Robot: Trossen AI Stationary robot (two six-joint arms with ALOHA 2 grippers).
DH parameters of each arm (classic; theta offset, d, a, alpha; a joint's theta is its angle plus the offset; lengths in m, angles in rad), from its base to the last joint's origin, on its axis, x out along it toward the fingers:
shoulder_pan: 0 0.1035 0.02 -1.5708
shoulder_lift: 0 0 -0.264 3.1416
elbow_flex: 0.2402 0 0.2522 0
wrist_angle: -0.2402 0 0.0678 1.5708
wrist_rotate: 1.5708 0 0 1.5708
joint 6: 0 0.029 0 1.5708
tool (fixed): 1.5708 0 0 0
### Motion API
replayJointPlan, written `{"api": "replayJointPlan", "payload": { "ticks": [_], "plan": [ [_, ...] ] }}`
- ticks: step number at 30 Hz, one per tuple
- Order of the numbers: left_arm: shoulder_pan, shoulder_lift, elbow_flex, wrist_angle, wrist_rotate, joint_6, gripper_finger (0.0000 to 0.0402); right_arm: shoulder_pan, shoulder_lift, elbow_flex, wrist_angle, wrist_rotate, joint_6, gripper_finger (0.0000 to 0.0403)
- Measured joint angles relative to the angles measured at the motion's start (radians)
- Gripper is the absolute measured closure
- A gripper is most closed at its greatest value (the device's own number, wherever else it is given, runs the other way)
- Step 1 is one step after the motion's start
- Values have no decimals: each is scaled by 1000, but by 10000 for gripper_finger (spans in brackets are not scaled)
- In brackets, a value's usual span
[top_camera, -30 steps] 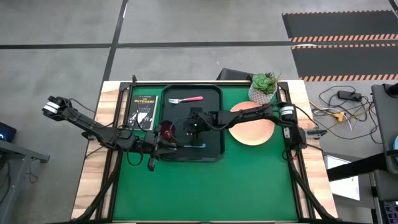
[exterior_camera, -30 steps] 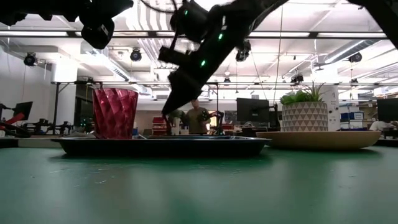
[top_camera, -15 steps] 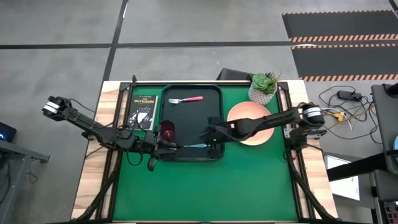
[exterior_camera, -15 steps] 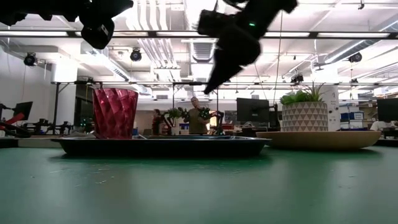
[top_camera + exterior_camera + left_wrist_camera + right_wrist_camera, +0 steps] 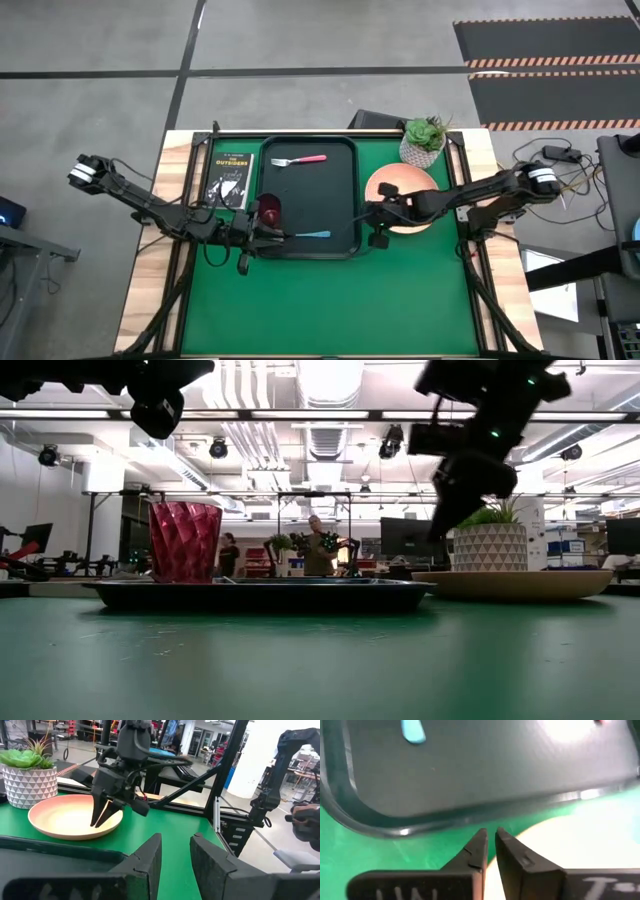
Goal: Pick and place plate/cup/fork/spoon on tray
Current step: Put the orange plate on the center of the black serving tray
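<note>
- From the high view, we see the tray (image 5: 345,200), dark and rectangular with rounded corners, lying on the green tabletop (image 5: 330,300) with its long axis running from the far edge toward the near one. The fork (image 5: 299,160) lies across the tray's far end, its pink handle pointing toward the plate side and its silver tines toward the book (image 5: 231,179). The spoon (image 5: 312,235) lies across the near end, light blue handle toward the plate side. The dark red cup (image 5: 271,210) stands upright in the tray by its book-side rim. The round peach plate (image 5: 420,188) lies on the tabletop just beside the tray, near the potted plant (image 5: 424,139). The right end effector (image 5: 379,226) hangs over the gap between tray and plate; the left end effector (image 5: 262,237) sits at the tray's near corner by the cup.
- In the low view, we see the cup's faceted, translucent wall rising from the tray's raised rim (image 5: 260,594), and the shallow plate (image 5: 515,582) before the patterned white pot (image 5: 490,546).
- The left wrist view shows the left end effector's fingers (image 5: 150,860) slightly apart, holding nothing, with the glossy plate (image 5: 60,817) beyond.
- The right wrist view shows the right end effector's fingers (image 5: 477,851) almost together, empty, above the tray's smooth rim (image 5: 470,810).
</note>
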Motion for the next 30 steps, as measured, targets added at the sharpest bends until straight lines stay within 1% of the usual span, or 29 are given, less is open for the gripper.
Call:
{"api": "replayJointPlan", "payload": {
  "ticks": [4, 8, 9, 12, 15, 19, 23, 30],
  "plan": [
    [0, 0, 0, 0, 0, 0, 318, -2, -31, -73, -1, 0, 63, 332],
    [0, 0, 0, 1, 0, 1, 318, -2, -24, -133, 3, 24, 115, 282],
    [0, 0, 0, 1, 0, 1, 318, -2, -18, -147, 8, 39, 127, 272],
    [0, 0, 0, 1, 0, 1, 318, -2, -7, -183, 26, 43, 146, 252],
    [0, 0, 0, 0, 0, 0, 318, -2, -2, -202, 44, 42, 169, 246],
    [0, 0, 0, 0, 0, 1, 318, -2, -3, -209, 42, 42, 187, 258],
    [0, 0, 0, 0, 0, 1, 318, -2, -12, -185, 36, 54, 191, 265],
    [0, 4, 0, -1, 0, 0, 318, 11, -40, -119, 23, 39, 209, 239]
  ]
}}
